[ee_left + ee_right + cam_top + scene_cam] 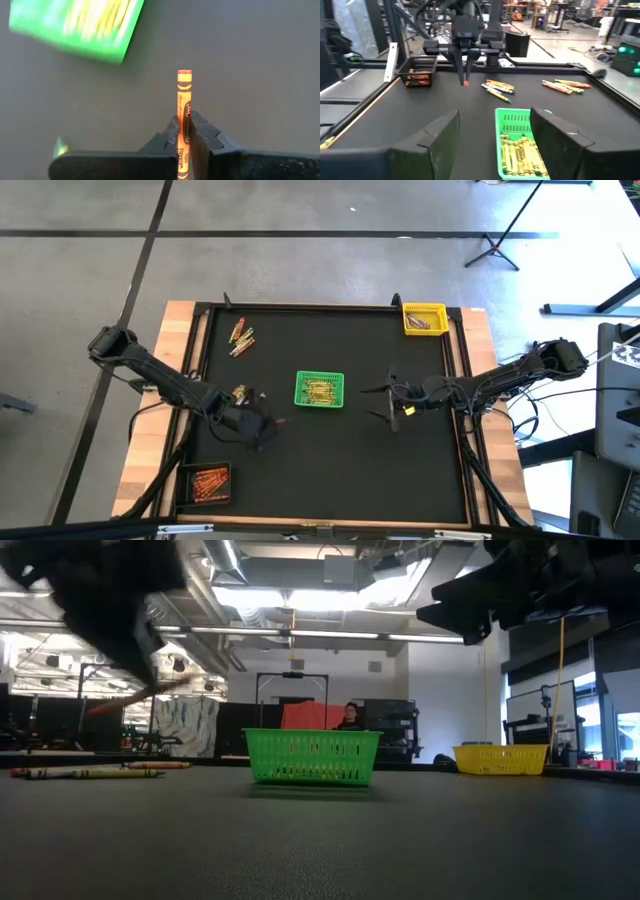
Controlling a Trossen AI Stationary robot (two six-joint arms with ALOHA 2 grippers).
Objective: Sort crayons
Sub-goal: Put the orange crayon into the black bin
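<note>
Orange crayon (pixel 184 125) label shows only between left fingers (pixel 202 131).

Three baskets (pixel 320 389) and two loose crayon clusters (pixel 241 337) on the table.

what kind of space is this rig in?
Looks like a robotics lab or open workshop. The low view shows exposed ceiling ducts and strip lights, with a person at equipment behind the table. The high view shows bare concrete floor and a tripod stand beside the table.
</note>
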